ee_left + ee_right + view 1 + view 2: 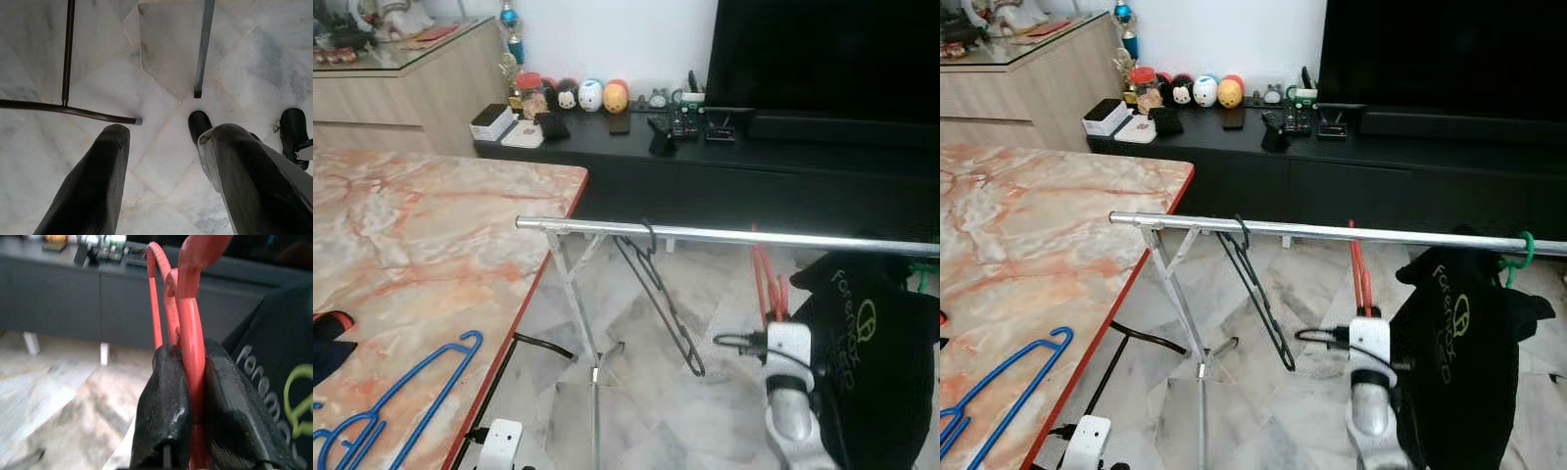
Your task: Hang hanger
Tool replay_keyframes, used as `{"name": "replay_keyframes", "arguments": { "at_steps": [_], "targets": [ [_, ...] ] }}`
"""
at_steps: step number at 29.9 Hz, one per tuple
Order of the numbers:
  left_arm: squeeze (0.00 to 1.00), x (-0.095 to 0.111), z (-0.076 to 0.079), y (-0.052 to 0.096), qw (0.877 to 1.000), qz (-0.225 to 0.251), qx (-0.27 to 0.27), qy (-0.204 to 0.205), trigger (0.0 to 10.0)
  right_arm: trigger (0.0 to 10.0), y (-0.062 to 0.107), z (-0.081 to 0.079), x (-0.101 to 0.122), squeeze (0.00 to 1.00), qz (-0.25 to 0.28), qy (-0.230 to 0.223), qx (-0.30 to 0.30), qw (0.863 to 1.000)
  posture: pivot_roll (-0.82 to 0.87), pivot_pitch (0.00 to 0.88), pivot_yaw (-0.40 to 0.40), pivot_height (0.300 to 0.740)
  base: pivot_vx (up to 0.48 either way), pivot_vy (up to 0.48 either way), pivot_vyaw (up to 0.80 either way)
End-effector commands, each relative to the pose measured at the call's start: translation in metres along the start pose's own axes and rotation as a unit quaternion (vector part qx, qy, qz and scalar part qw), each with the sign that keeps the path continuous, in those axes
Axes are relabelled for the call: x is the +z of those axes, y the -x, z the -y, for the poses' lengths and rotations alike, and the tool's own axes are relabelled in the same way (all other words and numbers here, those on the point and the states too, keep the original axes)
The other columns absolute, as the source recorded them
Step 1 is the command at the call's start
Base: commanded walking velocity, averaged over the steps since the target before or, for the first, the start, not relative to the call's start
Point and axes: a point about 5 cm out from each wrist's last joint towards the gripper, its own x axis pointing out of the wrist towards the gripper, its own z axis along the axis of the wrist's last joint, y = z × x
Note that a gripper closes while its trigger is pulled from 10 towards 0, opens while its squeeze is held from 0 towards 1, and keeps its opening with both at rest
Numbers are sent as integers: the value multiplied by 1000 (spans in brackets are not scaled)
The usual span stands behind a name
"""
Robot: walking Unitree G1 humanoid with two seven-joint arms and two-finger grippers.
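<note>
Just below the silver rail (724,236), the right gripper (188,396) clamps a red hanger (766,282) upright, its long axis vertical and its hook rising toward the rail between the black hanger (658,294) and the black shirt (867,352). The left gripper (166,161) hangs open over the floor, so the right arm is the nearer.

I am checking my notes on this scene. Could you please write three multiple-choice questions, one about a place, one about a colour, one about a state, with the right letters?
1. Where is the blue hanger?
A. on the marble table
B. on the rail
C. on the floor

2. What colour is the hanger held by the right gripper?
A. green
B. red
C. white

3. How is the black hanger?
A. lying on the table
B. held by the left gripper
C. hooked on the rail

Answers: 1 A, it lies flat on the marble top. 2 B, the red hanger sits clamped between the fingers. 3 C, its hook sits over the metal rail.
</note>
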Motion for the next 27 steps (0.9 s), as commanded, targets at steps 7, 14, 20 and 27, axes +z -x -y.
{"name": "replay_keyframes", "arguments": {
  "at_steps": [7, 14, 20, 27],
  "targets": [
    [0, 0, -5, 1, 1000, -2, 10, -2, 10000, 10000, -23, 1, 27, 0, 22, -46, -11, 999, -42, 0, 72, 740, 0, 0, 0],
    [0, 0, -5, 0, 1000, -2, 10, -1, 10000, 10000, -35, 8, 31, 0, -9, -62, -17, 998, -38, 0, 75, 740, 0, 0, 0],
    [0, 0, -5, 0, 1000, -3, 9, -1, 10000, 10000, -50, 7, 49, 0, -6, -88, -7, 996, -37, 0, 76, 740, 0, 0, 0],
    [0, 0, -4, 0, 1000, -4, 8, 1, 10000, 10000, -57, -2, 50, 0, -55, -91, 25, 994, -34, 0, 76, 740, 0, 0, 0]
  ]
}}
